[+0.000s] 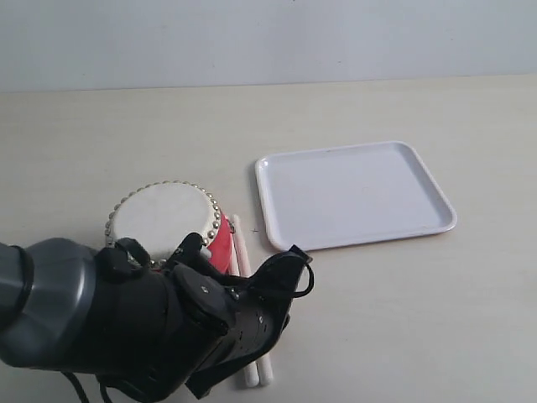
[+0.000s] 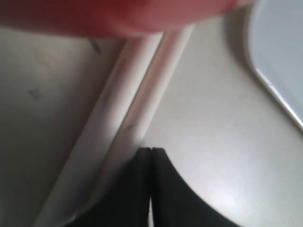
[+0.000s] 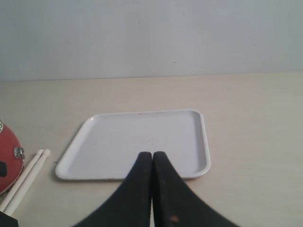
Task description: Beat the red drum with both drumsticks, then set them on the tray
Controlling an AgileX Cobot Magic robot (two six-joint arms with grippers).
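Observation:
The red drum (image 1: 165, 217) stands upright on the table, off-white skin up; it also shows as a red blur (image 2: 118, 16) and at an edge (image 3: 7, 158). Both drumsticks (image 1: 241, 245) lie side by side on the table against the drum's right side (image 2: 137, 94) (image 3: 28, 172). The white tray (image 1: 352, 195) lies to their right, with nothing in it (image 2: 279, 56) (image 3: 142, 137). My left gripper (image 1: 292, 256) (image 2: 151, 150) is shut and holds nothing, low beside the sticks on the tray's side. My right gripper (image 3: 152, 154) is shut and holds nothing, facing the tray's near rim; the exterior view does not show it.
The bulky dark left arm (image 1: 126, 327) fills the lower left of the exterior view and hides the drum's front and part of the sticks. A pale wall (image 1: 268, 38) bounds the beige table at the back.

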